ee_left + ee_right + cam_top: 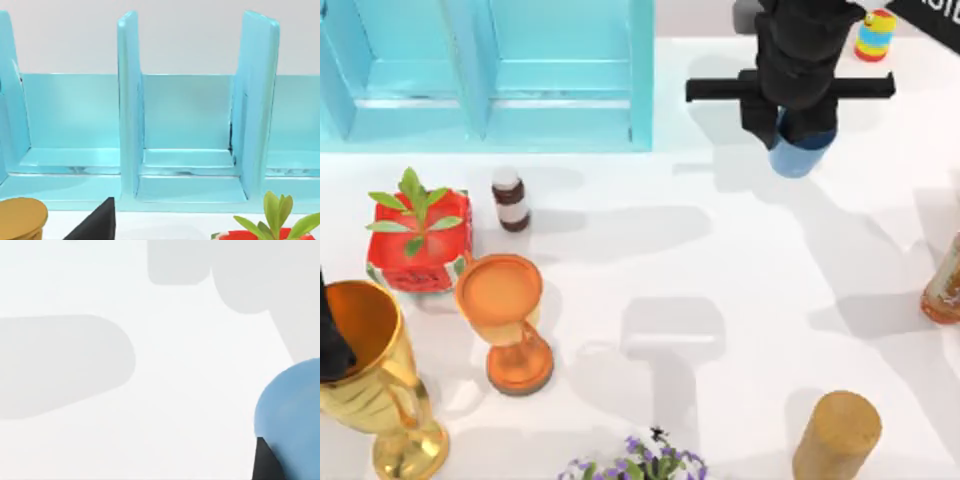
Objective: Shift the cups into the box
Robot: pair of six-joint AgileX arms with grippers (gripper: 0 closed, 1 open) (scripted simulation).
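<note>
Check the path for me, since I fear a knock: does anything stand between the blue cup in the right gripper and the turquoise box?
Nothing visible does. The right gripper holds the blue cup just right of the box, with bare table between them. The brown bottle stands farther left, off that line.

Seen from above, the right gripper [798, 135] apparently grips a blue cup [800, 155] right of the turquoise box [640, 70], while an orange goblet [505, 320] stands lower left.

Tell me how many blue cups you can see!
1. The blue cup is in the right claw, near the top view's far right, right of the turquoise box. Another could be hidden behind the arm.
</note>
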